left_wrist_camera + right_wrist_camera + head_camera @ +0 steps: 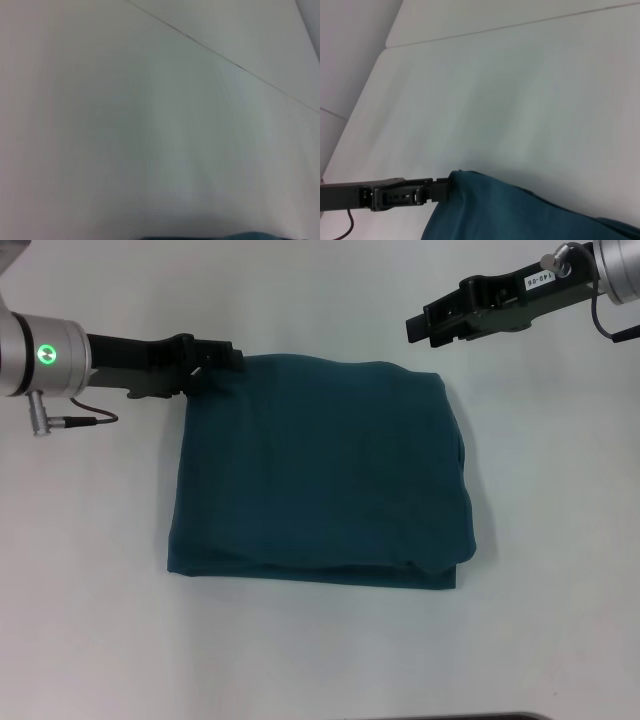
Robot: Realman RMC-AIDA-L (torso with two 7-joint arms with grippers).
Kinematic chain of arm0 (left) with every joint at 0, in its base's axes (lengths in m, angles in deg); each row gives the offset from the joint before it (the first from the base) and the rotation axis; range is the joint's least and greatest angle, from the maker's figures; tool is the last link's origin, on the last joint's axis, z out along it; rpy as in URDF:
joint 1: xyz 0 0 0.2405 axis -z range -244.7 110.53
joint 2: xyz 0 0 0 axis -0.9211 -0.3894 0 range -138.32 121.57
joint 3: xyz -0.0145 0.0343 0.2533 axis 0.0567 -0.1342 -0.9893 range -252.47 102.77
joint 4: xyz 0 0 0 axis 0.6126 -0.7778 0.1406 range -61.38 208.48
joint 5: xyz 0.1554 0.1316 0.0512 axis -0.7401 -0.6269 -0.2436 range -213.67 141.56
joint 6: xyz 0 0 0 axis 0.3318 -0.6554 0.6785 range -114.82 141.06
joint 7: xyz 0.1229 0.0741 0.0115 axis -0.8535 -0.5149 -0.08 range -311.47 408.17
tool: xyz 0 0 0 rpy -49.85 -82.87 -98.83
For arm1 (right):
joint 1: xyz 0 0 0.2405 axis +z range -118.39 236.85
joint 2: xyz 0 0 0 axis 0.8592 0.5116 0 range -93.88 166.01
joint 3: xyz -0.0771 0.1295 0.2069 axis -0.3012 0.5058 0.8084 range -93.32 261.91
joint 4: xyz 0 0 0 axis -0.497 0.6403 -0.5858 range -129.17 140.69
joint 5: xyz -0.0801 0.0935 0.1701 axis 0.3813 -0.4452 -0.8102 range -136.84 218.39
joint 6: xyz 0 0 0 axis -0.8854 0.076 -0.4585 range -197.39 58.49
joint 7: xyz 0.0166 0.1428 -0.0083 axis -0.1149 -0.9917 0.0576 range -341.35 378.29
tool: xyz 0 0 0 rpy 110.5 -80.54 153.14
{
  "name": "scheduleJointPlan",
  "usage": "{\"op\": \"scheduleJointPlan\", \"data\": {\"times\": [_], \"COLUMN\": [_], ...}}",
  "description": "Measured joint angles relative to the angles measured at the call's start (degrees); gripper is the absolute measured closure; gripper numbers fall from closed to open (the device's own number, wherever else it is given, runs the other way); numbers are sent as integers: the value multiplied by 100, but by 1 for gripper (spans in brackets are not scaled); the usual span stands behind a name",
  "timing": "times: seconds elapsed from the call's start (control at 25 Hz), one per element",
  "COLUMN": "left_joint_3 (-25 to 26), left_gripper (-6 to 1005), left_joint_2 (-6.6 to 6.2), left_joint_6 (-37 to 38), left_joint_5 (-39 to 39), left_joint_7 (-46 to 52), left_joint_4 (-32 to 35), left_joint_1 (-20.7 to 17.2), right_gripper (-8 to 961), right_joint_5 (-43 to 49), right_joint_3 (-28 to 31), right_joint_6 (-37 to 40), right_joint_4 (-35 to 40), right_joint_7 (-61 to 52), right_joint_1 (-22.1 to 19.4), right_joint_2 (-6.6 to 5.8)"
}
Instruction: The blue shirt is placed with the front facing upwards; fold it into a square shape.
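One shirt: the blue shirt (320,475) folded into a square on the white table (90,640).
Left gripper (212,360): fingers clamped on its far left corner.
Right gripper (420,328): raised, apart; finger state unclear.

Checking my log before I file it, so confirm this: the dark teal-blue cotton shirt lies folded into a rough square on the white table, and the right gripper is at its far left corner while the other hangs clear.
Wrong arm. The left gripper is at the far left corner of the dark teal-blue cotton shirt, folded roughly square on the white table; the right gripper hangs clear. The head view shows it.
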Motion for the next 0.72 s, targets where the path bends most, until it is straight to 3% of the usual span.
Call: {"op": "scheduleJointPlan", "data": {"times": [0.4, 0.72], "left_joint_3": [33, 560], "left_gripper": [205, 205], "left_joint_2": [47, -68], "left_joint_6": [-365, 1160], "left_joint_5": [4, 221], "left_joint_7": [-72, -98], "left_joint_4": [-62, -600], "left_joint_1": [9, -214], "right_gripper": [516, 514], "right_joint_5": [0, 0], "right_joint_3": [0, 0], "right_joint_6": [1, 14], "right_joint_4": [0, 0], "right_joint_7": [-1, -1], "right_joint_1": [-3, -3], "right_joint_2": [-16, -15]}}
